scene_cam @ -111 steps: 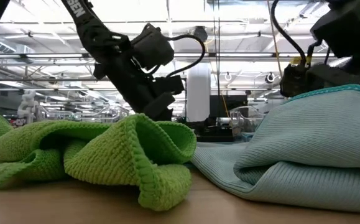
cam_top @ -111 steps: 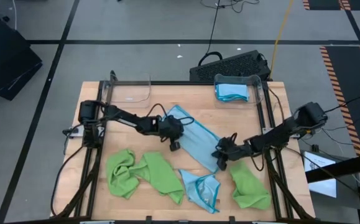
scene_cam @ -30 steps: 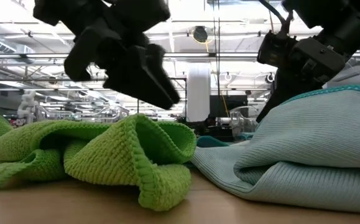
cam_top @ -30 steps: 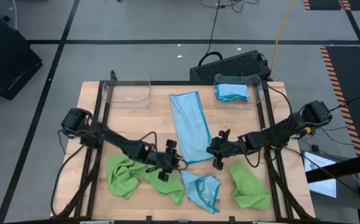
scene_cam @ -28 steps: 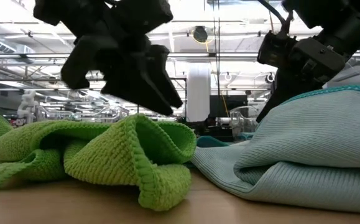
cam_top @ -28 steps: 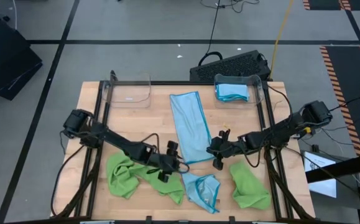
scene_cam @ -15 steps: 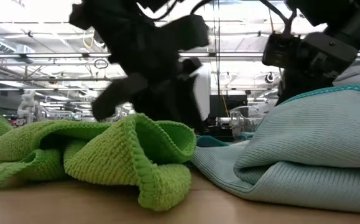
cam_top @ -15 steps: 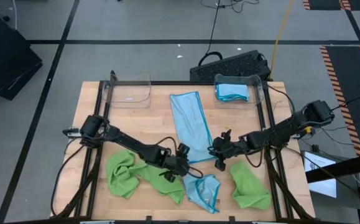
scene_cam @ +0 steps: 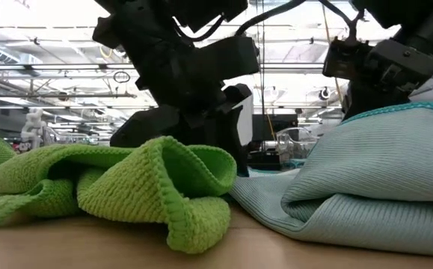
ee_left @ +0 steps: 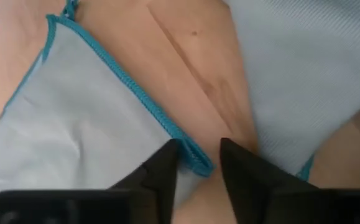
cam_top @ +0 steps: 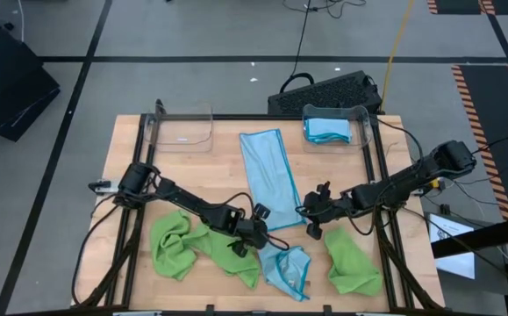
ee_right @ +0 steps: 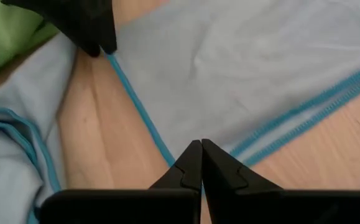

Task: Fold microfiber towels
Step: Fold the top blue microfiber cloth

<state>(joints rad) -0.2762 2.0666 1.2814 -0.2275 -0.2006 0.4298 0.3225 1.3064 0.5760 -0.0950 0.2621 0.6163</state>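
Note:
A light blue towel (cam_top: pixel 268 175) with teal edging lies flat, folded into a long strip, at the table's middle. My right gripper (cam_top: pixel 309 213) is shut above its near right corner. My left gripper (cam_top: pixel 261 221) is open. Its fingers stand on either side of the strip's near left corner (ee_left: pixel 195 163); I cannot tell whether they touch it. A crumpled light blue towel (cam_top: pixel 285 267) lies near the front edge. Green towels lie at the front left (cam_top: pixel 192 244) and front right (cam_top: pixel 353 262). My right gripper (ee_right: pixel 200 149) is shut above the light blue towel's near right corner, where the teal near edge (ee_right: pixel 167 152) and the doubled side edge (ee_right: pixel 242 149) meet. The fingers cover the corner itself. They come from above, slanting from the table's right. The towel lies flat on the table.
A clear bin (cam_top: pixel 183 128) stands at the far left. A second bin (cam_top: pixel 328 125) at the far right holds folded blue towels. In the low view the green towel (scene_cam: pixel 126 187) and the crumpled blue towel (scene_cam: pixel 373 179) fill the front.
My left gripper has gone from the table's middle toward its front edge, and now stands at the blue strip's near left corner. My right gripper has risen a little, and the strip now lies less slanted.

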